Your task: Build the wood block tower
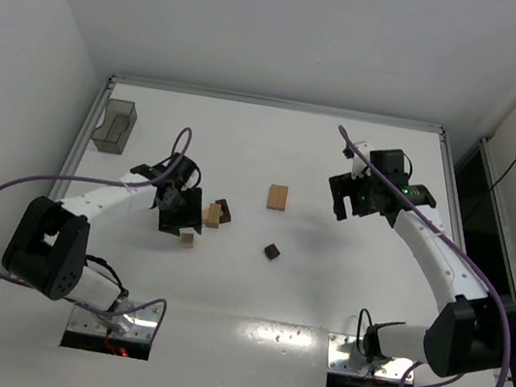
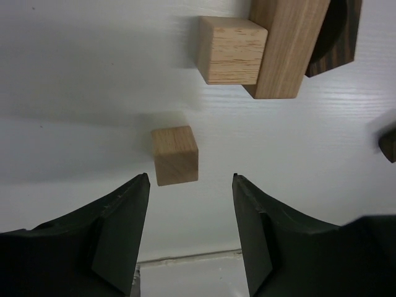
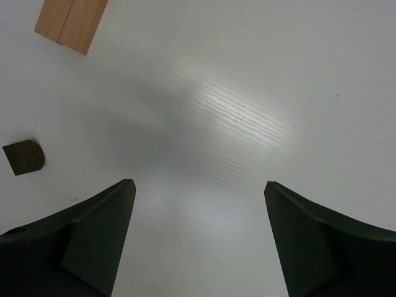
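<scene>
The wood block tower [image 1: 218,213] is a low cluster left of centre: a tan cube [image 2: 232,49] against a tan bar [image 2: 288,46], with a dark block [image 2: 337,31] behind. A small tan cube [image 1: 188,238] lies loose beside it. My left gripper [image 1: 183,221] hovers open over that small tan cube [image 2: 176,155], which sits just ahead of the left fingertip; nothing is between the jaws of the left gripper [image 2: 190,179]. A flat tan block [image 1: 278,198] and a dark rounded piece [image 1: 272,251] lie mid-table. My right gripper [image 1: 346,208] is open and empty over bare table.
A translucent grey bin [image 1: 114,126] stands at the far left. In the right wrist view the right gripper [image 3: 199,184] has the flat tan block [image 3: 70,21] at upper left and the dark rounded piece [image 3: 23,156] at left. The same dark piece [image 2: 388,142] shows at the left wrist view's right edge.
</scene>
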`<action>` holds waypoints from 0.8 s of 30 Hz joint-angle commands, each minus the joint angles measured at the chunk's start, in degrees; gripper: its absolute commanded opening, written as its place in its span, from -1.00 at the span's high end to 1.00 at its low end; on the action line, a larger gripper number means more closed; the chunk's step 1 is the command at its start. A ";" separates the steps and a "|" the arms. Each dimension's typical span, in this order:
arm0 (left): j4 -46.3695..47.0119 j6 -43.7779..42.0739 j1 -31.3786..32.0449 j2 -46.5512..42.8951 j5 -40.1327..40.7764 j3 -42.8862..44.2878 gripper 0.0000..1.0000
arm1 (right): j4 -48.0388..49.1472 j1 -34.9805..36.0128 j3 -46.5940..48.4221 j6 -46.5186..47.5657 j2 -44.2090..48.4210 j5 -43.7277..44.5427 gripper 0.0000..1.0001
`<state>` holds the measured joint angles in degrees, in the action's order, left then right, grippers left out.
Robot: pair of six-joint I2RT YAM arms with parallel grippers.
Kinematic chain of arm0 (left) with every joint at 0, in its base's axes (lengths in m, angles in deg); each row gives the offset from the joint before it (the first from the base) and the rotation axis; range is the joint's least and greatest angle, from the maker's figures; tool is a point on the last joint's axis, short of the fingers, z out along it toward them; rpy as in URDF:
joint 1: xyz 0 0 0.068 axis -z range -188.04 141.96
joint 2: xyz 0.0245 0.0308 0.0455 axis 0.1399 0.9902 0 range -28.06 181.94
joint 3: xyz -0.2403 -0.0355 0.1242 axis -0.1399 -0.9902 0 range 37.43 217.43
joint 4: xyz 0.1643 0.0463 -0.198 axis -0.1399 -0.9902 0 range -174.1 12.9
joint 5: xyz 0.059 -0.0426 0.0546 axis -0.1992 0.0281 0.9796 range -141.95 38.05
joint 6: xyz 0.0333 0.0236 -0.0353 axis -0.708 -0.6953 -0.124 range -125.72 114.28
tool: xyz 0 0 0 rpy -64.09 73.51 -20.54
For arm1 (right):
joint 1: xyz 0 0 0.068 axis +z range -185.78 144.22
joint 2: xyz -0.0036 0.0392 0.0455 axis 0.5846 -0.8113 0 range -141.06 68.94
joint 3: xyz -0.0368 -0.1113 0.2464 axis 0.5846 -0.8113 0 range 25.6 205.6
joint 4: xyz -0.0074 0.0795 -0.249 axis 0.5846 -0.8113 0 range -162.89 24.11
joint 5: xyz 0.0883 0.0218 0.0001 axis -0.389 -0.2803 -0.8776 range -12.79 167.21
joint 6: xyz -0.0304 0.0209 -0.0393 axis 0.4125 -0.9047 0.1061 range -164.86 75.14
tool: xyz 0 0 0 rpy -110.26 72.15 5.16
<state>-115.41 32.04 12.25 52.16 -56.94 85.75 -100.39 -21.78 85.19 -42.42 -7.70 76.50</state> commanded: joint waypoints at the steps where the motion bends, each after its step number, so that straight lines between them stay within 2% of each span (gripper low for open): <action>1: -0.28 -1.01 0.45 0.46 4.19 1.26 -0.05 | 1.54 -0.20 1.14 -1.03 -0.17 -1.14 -0.65; 9: -0.81 -2.07 1.50 2.47 5.26 2.40 0.07 | 1.54 -0.20 1.14 -1.56 -0.18 -1.14 -0.65; 18: -1.33 -2.07 2.73 7.23 6.40 5.64 0.09 | 1.54 -0.20 1.14 -1.56 -0.18 -1.14 -0.65; 24: -1.33 -2.07 2.73 7.75 7.02 4.60 0.09 | 1.54 -0.20 1.14 -1.56 -0.70 -1.14 -0.65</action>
<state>-116.65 30.33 14.50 60.01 -50.80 89.46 -100.39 -21.78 85.19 -43.36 -7.79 76.48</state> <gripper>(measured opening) 0.457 0.826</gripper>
